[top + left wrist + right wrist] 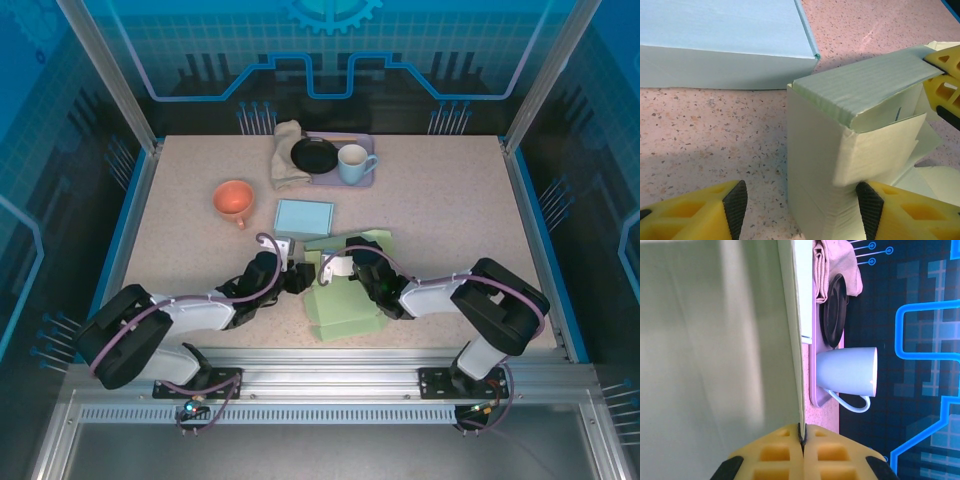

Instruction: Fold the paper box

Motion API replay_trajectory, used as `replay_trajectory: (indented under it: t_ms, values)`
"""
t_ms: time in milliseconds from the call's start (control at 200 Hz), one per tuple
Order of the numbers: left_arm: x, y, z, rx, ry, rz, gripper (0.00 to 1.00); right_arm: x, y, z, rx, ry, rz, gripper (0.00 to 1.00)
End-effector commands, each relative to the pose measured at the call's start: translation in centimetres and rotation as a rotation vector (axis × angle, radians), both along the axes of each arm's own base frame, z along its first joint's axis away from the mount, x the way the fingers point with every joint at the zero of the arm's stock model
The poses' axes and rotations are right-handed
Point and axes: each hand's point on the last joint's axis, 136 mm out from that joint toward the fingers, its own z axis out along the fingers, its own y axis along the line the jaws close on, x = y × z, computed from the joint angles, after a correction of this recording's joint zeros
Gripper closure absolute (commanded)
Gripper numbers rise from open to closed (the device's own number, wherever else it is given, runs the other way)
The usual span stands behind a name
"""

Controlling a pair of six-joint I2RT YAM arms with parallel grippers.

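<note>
Left gripper point(800, 202) is spread, its pads straddling a lower corner of the paper box point(350, 310) without clamping it. The box sits lower centre of the top view. It is thin pale-green card, matte, creased, half-erected. We judge it light, floppy and easily dented — best taken at flap edges. Right gripper point(802, 440) is pressed together, pinching one thin panel edge.

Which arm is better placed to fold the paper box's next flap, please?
Probably the left: the left jaws stand open beside the paper box corner, while the right jaws are shut on its panel edge, steadying it.
</note>
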Motion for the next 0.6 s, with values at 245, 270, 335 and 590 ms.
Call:
replay_trajectory:
  t_ms: [245,270,335,590]
  values:
    - [-0.6,0.2,-0.3,-0.012,0.017,0.006,0.36,-1.4,0.6,0.2,0.057,0.027,0.033,1.00]
    - [-0.8,0.1,-0.1,-0.022,0.016,0.000,0.36,-1.3,0.6,0.2,0.055,0.025,0.030,1.00]
    - [-1.3,-0.1,0.5,-0.044,0.010,-0.018,0.36,-1.3,0.6,0.4,0.057,0.021,0.027,1.00]
    - [-2.4,-0.2,1.3,-0.055,-0.010,-0.060,0.44,-1.1,0.4,0.2,0.056,0.030,0.020,1.00]
